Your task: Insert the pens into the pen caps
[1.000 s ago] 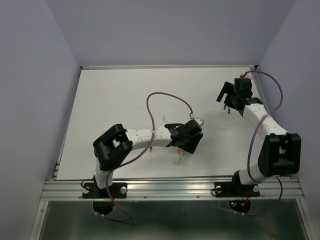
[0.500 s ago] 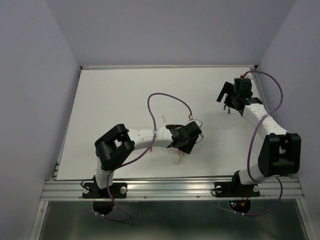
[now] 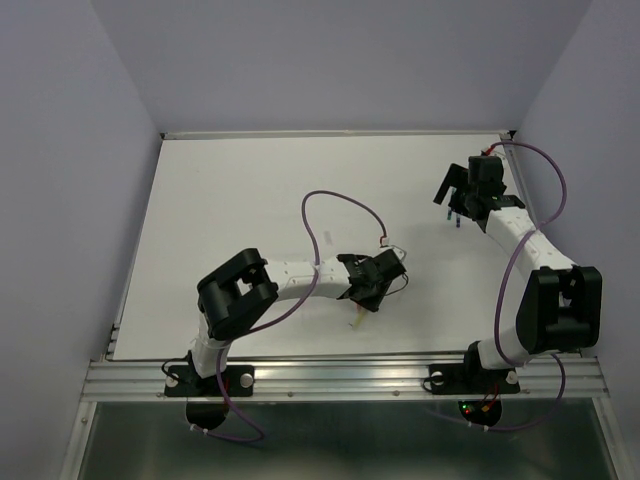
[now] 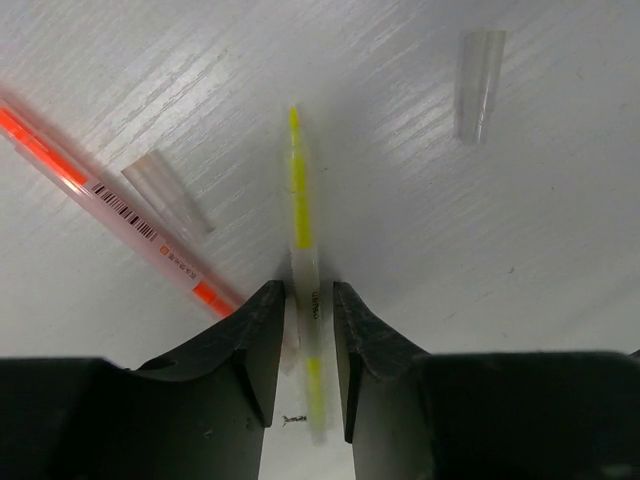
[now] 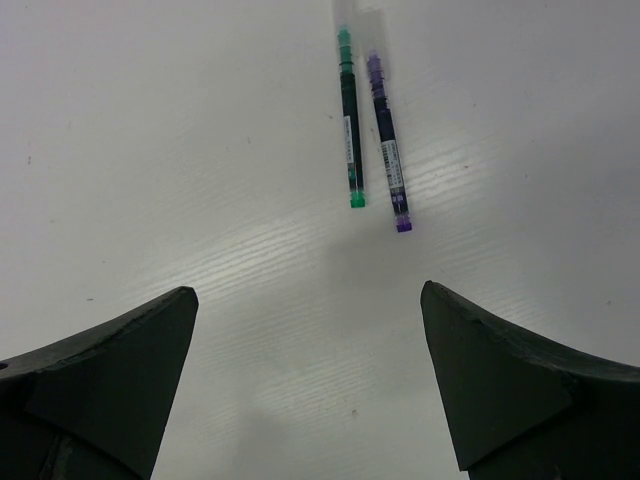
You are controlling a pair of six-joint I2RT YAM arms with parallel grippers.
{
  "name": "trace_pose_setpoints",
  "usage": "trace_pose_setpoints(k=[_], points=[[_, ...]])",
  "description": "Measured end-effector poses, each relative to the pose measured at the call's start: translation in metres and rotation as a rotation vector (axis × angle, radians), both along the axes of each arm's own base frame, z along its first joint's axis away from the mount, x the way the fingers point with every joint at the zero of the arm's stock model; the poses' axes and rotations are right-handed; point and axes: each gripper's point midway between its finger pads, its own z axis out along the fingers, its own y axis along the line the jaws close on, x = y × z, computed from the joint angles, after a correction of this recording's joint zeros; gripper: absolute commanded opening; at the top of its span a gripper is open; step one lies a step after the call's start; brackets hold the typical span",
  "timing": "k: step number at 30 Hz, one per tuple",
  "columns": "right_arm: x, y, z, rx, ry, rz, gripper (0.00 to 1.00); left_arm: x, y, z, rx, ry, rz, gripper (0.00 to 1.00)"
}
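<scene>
Two fingers (image 4: 262, 340) of your left tool (image 4: 308, 300) flank the yellow pen (image 4: 298, 190) lying on the counter (image 4: 480, 250), its long axis pointing straight ahead between them, pinch or gap you cannot tell; your right tool (image 5: 310, 300) gapes wide.

Worktop (image 4: 520, 260): white, satin, with a fine ribbed grain and a soft sheen under the light.
Yellow pen (image 4: 298, 190), orange pen (image 4: 110, 195): clear glossy plastic barrels with coloured cores; barcode label on the orange one.
Pen caps (image 4: 165, 188): frosted translucent plastic.
Green pen (image 5: 350, 130), purple pen (image 5: 388, 140): smooth dark plastic with pale printed labels.
Left gripper (image 4: 308, 300) jaws: matt black plastic.
Rail (image 3: 340, 372): bare brushed metal.
</scene>
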Motion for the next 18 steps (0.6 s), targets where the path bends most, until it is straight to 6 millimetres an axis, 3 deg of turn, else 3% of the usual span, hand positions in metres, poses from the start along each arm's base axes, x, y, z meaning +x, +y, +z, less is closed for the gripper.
trace_pose_setpoints(k=[4, 8, 9, 15, 18], points=[[0.0, 0.0, 0.0, 0.0, 0.0, 0.0, 1.0, 0.001, 0.001, 0.0, 0.006, -0.004, 0.002, 0.26], [0.0, 0.0, 0.0, 0.0, 0.0, 0.0, 1.0, 0.0, 0.001, 0.0, 0.007, -0.008, -0.002, 0.09], [0.0, 0.0, 0.0, 0.0, 0.0, 0.0, 1.0, 0.0, 0.001, 0.0, 0.008, -0.009, -0.003, 0.0], [-0.001, 0.0, 0.002, 0.001, -0.006, -0.002, 1.0, -0.001, 0.0, 0.002, 0.004, -0.013, -0.01, 0.0], [-0.006, 0.001, 0.007, 0.012, -0.02, -0.007, 1.0, 0.0, -0.001, 0.014, -0.019, -0.03, -0.015, 0.0]])
